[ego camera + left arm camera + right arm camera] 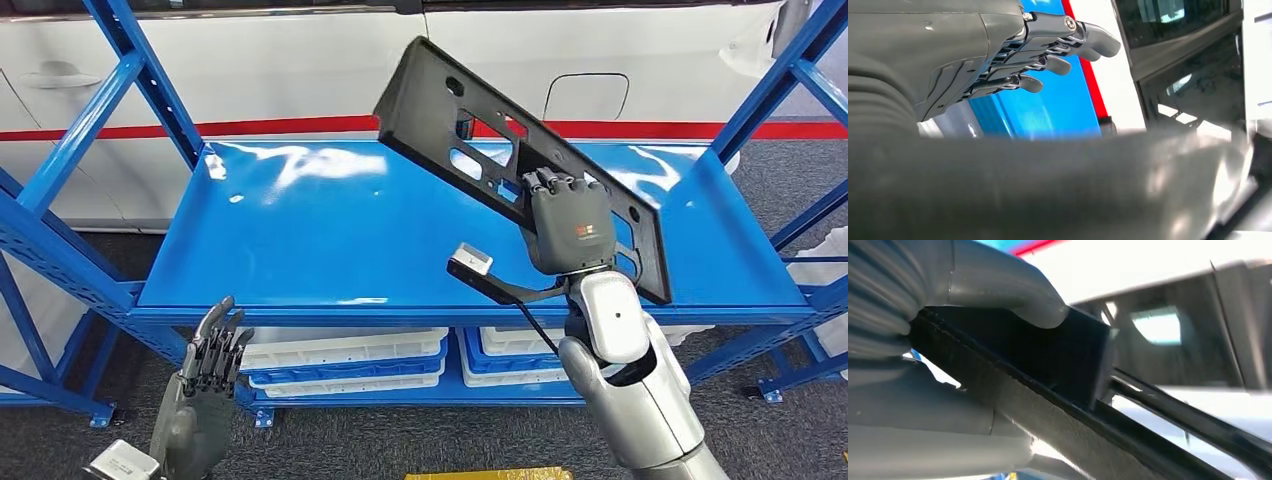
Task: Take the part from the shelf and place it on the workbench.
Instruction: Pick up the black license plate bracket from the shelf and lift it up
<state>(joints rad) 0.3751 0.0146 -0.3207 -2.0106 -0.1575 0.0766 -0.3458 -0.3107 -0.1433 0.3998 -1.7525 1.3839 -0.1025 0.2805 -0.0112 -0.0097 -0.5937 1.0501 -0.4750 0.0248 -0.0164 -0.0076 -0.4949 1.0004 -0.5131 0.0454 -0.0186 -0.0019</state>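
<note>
Blue shelf [300, 240] stands before a white car [300, 70]. My right robot hand [570, 225] grips the black part [440, 110], tilted above the shelf. My left robot hand [205, 385] hangs low, fingers apart, holding nothing.

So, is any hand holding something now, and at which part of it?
The right hand grips the black panel to the right of the middle of its long lower edge, tilted above the blue shelf. The left hand holds nothing.

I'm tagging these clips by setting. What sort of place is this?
Probably a car factory or workshop: a blue steel shelf with white bins below, a white car body behind it, and a black plastic part gripped by the right hand.
</note>
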